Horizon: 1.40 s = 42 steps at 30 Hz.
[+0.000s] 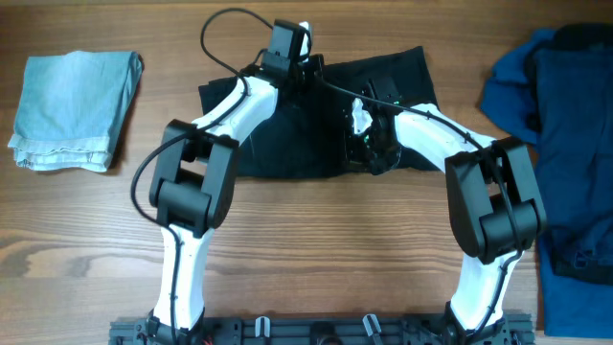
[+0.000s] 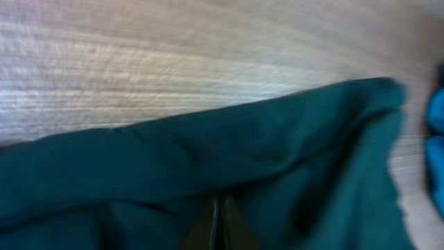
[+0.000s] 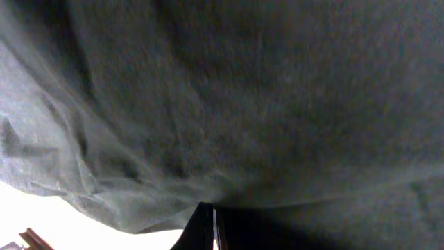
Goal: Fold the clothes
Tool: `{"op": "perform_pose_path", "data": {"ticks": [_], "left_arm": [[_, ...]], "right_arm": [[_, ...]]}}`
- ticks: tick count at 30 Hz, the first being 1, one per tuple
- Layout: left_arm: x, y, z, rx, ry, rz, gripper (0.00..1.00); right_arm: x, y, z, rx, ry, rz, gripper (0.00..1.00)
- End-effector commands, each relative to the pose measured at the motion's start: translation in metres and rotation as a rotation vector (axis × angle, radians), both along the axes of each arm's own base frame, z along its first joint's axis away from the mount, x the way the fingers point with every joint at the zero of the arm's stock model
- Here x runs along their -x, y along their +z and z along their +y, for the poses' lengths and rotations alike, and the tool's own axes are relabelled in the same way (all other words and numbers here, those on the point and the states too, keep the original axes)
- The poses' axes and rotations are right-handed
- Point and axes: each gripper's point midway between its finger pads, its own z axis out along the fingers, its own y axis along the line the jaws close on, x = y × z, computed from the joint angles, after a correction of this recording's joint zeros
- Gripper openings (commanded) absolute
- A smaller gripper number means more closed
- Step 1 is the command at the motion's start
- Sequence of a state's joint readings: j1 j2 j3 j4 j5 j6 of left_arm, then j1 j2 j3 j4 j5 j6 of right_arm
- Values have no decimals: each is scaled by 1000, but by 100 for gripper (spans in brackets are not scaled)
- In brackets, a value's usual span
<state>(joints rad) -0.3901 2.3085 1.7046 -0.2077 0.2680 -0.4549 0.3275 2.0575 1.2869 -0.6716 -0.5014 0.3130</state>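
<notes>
L tool (image 2: pixel 219 226) and R tool (image 3: pixel 211 226) both look clenched on the shorts (image 1: pixel 287 144). Mid-fold, I reckon; next needs both lifting together, edge over edge.

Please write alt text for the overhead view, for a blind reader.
Two robot arms bend over a pair of black fabric shorts lying on a brown wooden table: the left gripper at its far edge, the right gripper on its right half. A pale blue folded cloth lies left, a deep blue rumpled heap right.
</notes>
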Motion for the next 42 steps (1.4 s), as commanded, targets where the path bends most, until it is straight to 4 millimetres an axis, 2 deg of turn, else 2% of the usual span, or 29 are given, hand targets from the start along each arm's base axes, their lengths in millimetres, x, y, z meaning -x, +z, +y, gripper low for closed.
{"op": "perform_pose_path", "data": {"ticks": [1,3,5,6,8,10,12,13,16,17,18,21,23,26,27,29,30,32,34,35,37,39,42], "left_arm": [[-4,-31,9,-19,19,29,4],[-12,-21,9,-6,24,-8,4],[-22,4,6,15,26,-62,4],[-28,20,4,28,27,-92,4],[-33,36,4,39,30,-121,4],[-36,46,6,46,35,-138,4],[-37,46,8,45,39,-137,4],[-37,44,11,39,45,-132,4],[-39,40,19,2,81,-129,4],[-39,38,19,0,81,-125,4],[-39,33,19,-2,80,-118,4],[-37,11,19,-16,78,-84,4],[-35,-4,20,-26,78,-62,4],[-35,-13,20,-30,77,-52,4],[-37,-9,20,-26,76,-65,4],[-42,17,21,-9,81,-107,4],[-43,39,21,5,83,-141,4],[-42,82,21,29,84,-197,4],[-38,96,22,34,83,-206,4],[-33,94,21,36,74,-178,4],[-19,76,25,6,70,-87,4],[-4,60,31,-30,68,0,4],[2,52,33,-45,67,33,4]], "right_arm": [[13,-20,-5,38,12,64,4],[13,-20,-5,38,25,59,4],[14,-20,-5,37,27,57,4],[10,-13,1,4,50,35,4],[-1,20,21,-120,115,-43,4],[-23,62,29,-161,116,-159,4],[-41,88,31,-165,104,-262,4],[-55,92,25,-121,32,-300,4],[-64,77,22,-89,-3,-300,4],[-63,62,22,-78,-7,-267,4],[-58,45,21,-68,-27,-212,4],[-38,21,21,-70,-43,-69,4],[-29,11,16,-37,-47,-21,4],[-29,2,10,1,-52,-19,4],[-30,3,11,-2,-52,-26,4],[-39,16,18,-59,-38,-71,4],[-47,30,21,-91,-31,-107,4],[-72,78,28,-134,-11,-245,4],[-87,104,27,-127,-21,-331,4],[-95,111,24,-109,-39,-372,4],[-102,104,24,-97,-48,-391,4],[-111,86,27,-100,-47,-396,5],[-113,50,28,-87,-69,-333,4]]}}
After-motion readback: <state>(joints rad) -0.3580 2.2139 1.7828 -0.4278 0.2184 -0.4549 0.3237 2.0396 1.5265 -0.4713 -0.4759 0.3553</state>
